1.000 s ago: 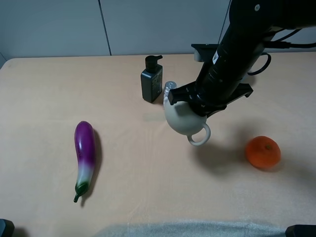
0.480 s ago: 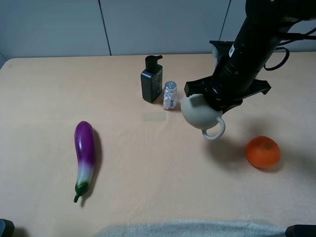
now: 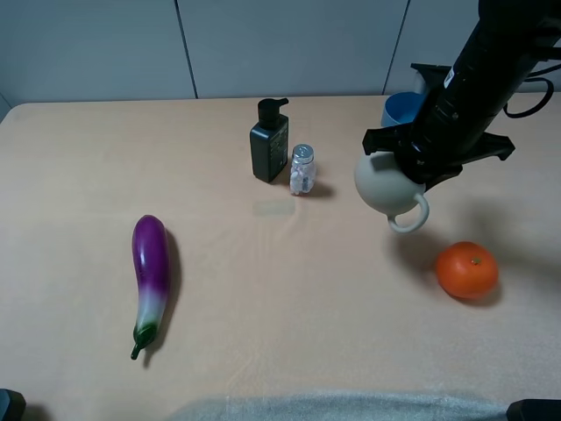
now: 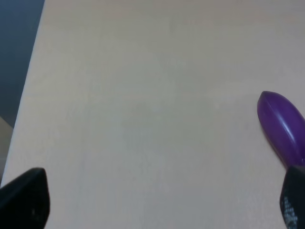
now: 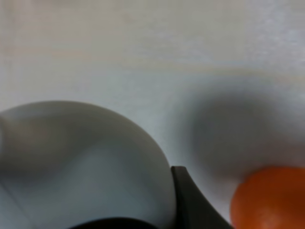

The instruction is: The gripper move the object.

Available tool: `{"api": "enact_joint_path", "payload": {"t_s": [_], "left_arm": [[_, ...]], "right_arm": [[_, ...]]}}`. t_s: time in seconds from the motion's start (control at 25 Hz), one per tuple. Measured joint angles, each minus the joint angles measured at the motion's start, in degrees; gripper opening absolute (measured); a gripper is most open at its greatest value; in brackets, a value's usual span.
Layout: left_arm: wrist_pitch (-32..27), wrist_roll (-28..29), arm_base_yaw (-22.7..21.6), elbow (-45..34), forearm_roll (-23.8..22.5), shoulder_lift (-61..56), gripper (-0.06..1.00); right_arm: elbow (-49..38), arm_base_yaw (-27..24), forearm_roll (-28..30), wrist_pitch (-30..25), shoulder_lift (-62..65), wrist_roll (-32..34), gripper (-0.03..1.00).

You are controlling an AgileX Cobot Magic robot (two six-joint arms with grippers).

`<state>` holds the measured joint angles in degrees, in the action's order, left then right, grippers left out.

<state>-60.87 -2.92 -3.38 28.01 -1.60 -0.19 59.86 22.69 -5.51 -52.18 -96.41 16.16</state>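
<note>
Teapot point(image 3: 382, 187): round, smooth, pale ceramic

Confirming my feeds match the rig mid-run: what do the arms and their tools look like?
The right arm is thick, black and jointed, with a small white label on its side and black cables looping beside it. The right tool is black, with a flat crossbar above dark fingers. Of the left tool only two dark rounded fingertips show; its arm is out of view.
</note>
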Motion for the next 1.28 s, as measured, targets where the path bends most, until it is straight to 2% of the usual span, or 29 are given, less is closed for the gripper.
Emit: {"api": "enact_joint_path", "payload": {"t_s": [1.0,1.28], "left_arm": [[0.0,0.0,0.0,0.0,0.0,0.0,0.96],[0.0,0.0,0.0,0.0,0.0,0.0,0.96]], "right_arm": [[0.0,-17.6,1.0,0.0,0.0,-2.9,-0.01],[0.0,-21.7,1.1,2.4,0.0,-4.6,-0.01]]}}
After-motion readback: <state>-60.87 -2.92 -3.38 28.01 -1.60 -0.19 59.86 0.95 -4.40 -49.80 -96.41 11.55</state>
